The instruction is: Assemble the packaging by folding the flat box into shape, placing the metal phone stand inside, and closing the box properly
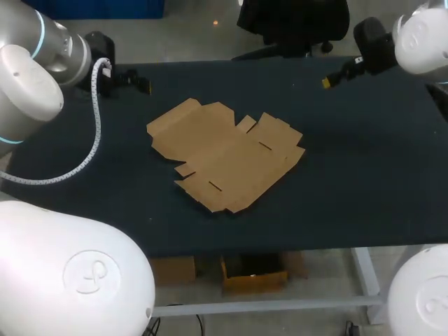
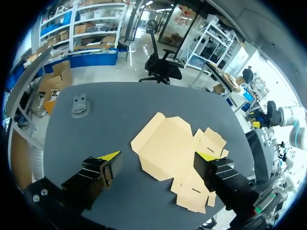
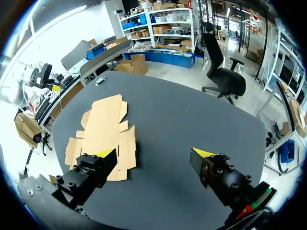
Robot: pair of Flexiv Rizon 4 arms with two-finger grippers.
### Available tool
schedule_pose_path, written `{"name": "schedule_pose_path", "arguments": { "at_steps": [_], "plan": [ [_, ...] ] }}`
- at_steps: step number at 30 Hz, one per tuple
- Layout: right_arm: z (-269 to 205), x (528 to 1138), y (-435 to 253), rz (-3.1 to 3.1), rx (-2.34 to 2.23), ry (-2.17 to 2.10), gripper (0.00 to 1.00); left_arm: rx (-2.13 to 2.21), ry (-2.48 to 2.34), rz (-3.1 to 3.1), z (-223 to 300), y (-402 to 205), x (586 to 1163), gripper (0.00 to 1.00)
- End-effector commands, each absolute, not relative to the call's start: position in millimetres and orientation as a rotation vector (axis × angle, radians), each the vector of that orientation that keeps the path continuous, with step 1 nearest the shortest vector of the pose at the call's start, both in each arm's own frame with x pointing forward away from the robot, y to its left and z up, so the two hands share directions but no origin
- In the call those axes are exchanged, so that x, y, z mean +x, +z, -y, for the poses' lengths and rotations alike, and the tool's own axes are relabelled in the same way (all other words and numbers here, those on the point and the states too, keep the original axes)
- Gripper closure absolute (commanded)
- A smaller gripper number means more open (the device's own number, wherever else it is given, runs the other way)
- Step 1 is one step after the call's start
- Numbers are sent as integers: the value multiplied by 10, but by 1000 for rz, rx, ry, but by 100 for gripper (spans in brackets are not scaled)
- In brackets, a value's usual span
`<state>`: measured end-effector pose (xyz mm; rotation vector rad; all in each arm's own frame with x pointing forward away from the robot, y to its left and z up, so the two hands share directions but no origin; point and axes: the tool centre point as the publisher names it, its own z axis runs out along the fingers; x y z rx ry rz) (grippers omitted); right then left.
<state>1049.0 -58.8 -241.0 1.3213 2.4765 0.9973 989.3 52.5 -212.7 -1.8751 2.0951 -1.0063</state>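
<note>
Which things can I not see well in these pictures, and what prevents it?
- Phone stand: missing from the head view, likely behind the left arm; too small for detail in the right wrist view.
- Flat box: in the right wrist view one finger of the right claw covers its near part.
- Box underside: hidden against the table in every view.

Bright, even overhead light; soft, faint shadows.

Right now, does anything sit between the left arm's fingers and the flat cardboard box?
Nothing visible does. Only table surface separates the left gripper from the flat box. The phone stand lies apart, beside the box.
</note>
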Motion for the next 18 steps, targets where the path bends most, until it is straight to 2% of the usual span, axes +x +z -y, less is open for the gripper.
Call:
{"name": "schedule_pose_path", "arguments": {
  "at_steps": [1, 18],
  "plan": [
    [603, 10487, -2399, -2484, 1320, 1001, 0, -1885, -1002, -2112, -502, -2137, 9902, 0],
    [488, 10614, -2643, -2673, 1301, 872, 0, -2083, -966, -2088, -563, -2331, 9587, 0]
  ]
}}
